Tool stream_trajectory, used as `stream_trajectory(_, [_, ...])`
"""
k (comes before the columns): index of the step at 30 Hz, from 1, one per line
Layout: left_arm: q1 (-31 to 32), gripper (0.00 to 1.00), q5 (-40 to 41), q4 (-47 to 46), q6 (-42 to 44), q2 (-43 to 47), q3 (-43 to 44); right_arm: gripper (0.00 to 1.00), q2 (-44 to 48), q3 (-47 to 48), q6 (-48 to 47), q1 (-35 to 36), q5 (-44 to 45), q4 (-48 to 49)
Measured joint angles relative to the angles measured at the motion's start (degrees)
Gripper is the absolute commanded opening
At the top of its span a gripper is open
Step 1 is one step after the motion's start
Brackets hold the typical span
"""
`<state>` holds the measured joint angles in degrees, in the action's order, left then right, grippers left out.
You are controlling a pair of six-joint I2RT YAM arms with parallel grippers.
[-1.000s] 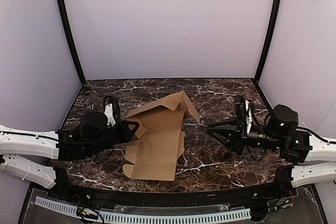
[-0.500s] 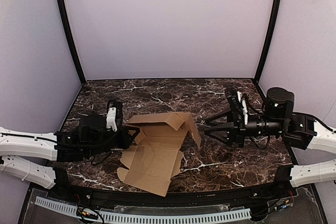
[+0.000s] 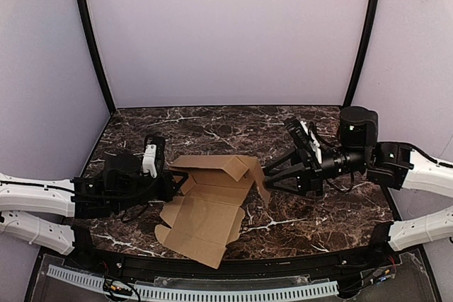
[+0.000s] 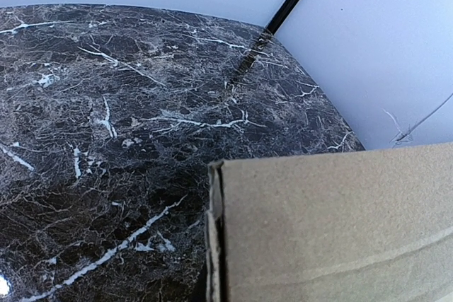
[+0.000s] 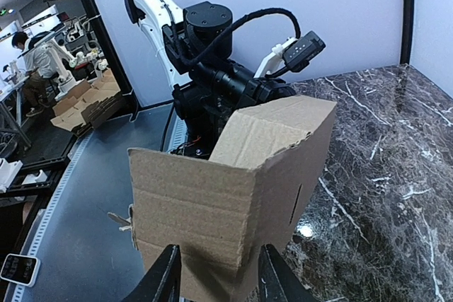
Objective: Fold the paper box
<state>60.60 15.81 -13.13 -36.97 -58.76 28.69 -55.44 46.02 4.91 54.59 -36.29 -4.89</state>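
The paper box [image 3: 212, 206] sits left of the middle of the table [image 3: 318, 221], half folded. Its long axis runs slantwise, from a flat panel whose corner points at the near edge up to raised sides on the far right. The far side stands up and folds over at the top. The right end forms a standing corner that points at the right arm.

The left gripper [image 3: 177, 183] lies low and level, reaching in from the left. It is clamped tight on the box's left edge. In the left wrist view the cardboard fills the lower right and the fingers themselves are out of sight.

The right gripper [image 3: 268, 180] reaches in from the right, angled down toward the table, with the wrist raised behind it. It is partly open and the fingers [image 5: 166, 277] straddle the lower part of that standing corner, one on each side. Whether they press the cardboard cannot be told.

The box's near corner lies close to the table's front edge. Bare marble stretches behind the box to the back wall [image 3: 226, 33] and to the right beneath the right arm.
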Motion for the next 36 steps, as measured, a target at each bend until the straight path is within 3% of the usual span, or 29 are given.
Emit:
stream_trajectory(10, [-0.11, 0.00, 1.81, 0.35, 0.31, 0.13, 0.00, 0.27, -4.94, 0.35, 0.44, 0.63, 1.03, 0.22])
stream_trajectory(36, [-1.33, 0.00, 9.40, 8.11, -4.92, -6.47, 3.10, 0.27, -18.40, 3.91, 1.40, 6.97, 26.43, 4.87])
